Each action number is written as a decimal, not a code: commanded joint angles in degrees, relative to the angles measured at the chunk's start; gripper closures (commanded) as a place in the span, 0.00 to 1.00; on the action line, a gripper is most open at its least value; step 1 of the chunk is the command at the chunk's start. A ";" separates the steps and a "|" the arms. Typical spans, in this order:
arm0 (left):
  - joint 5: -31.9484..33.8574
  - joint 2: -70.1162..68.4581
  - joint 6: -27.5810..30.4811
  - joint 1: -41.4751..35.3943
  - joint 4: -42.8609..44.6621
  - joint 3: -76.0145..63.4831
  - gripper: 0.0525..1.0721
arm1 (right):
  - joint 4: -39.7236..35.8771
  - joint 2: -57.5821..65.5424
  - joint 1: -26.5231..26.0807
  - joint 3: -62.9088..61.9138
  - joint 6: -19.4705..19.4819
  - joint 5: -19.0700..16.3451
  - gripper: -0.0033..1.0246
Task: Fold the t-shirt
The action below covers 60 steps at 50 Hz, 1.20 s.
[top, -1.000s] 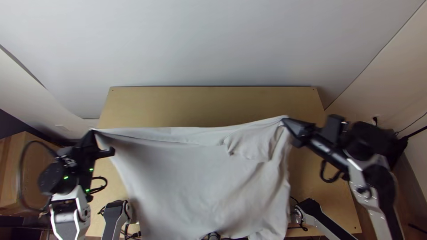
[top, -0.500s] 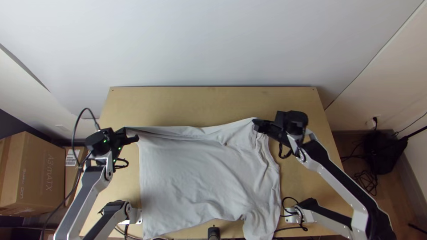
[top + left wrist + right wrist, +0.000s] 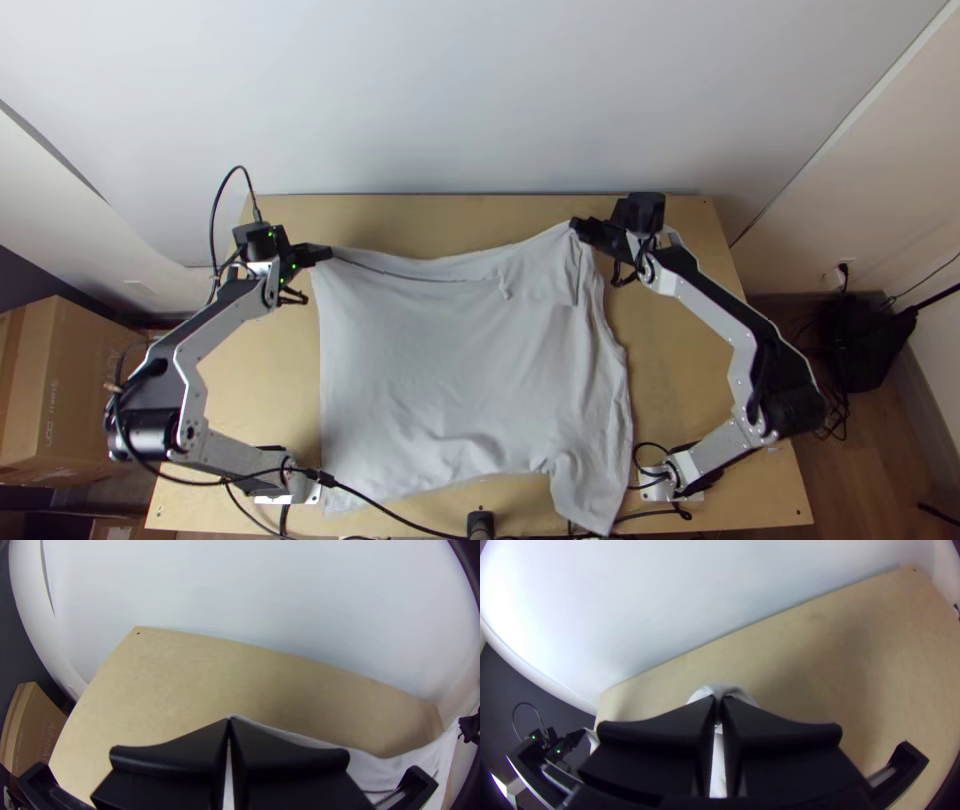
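Note:
The white t-shirt (image 3: 450,370) hangs spread between the two grippers, its far edge sagging in the middle and its lower part reaching toward the table's near edge. My left gripper (image 3: 325,253) is shut on the shirt's far left corner; in the left wrist view the left gripper (image 3: 229,721) pinches the cloth edge. At the shirt's far right corner, my right gripper (image 3: 577,226) is shut on the fabric, and in the right wrist view cloth bulges beyond the tips of the right gripper (image 3: 718,700). A small crumpled bit of cloth shows near the shirt's upper middle.
Light wooden table (image 3: 440,215) shows beyond the shirt and along both sides. A cardboard box (image 3: 65,400) stands off the table at the left. A black cable crosses the near left of the table, and a dark post (image 3: 481,524) stands at the near edge.
Both grippers have moved away from the table's near edge, up the picture, and closer together than a second ago, carrying the shirt. The shirt looks smaller from above, so it has come down.

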 commanded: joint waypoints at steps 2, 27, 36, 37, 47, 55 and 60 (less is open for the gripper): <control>0.36 6.56 -1.07 -0.25 -1.75 8.95 0.98 | 0.68 7.89 -1.48 8.90 3.08 1.39 0.97; 2.46 25.72 -9.59 -0.60 -25.30 46.74 0.22 | -15.14 21.42 -4.90 33.87 -0.35 2.89 0.11; 4.57 23.70 -10.30 -0.25 -34.36 51.14 0.04 | -18.39 15.62 -8.07 33.25 -0.26 2.71 0.04; 4.57 23.00 -10.38 -0.16 -34.62 51.14 0.04 | -19.27 14.92 -8.33 33.25 -0.35 2.71 0.04; 8.88 13.59 -9.59 0.46 -41.83 47.97 0.05 | -27.71 0.51 -10.62 23.14 -2.90 2.62 0.04; 11.17 0.23 -8.19 0.46 -41.83 36.63 0.05 | -35.27 -14.79 -12.20 10.40 -12.92 2.62 0.04; 14.77 -8.38 -8.27 0.37 -42.88 29.96 0.06 | -44.06 -20.94 -14.22 5.30 -18.90 2.54 0.06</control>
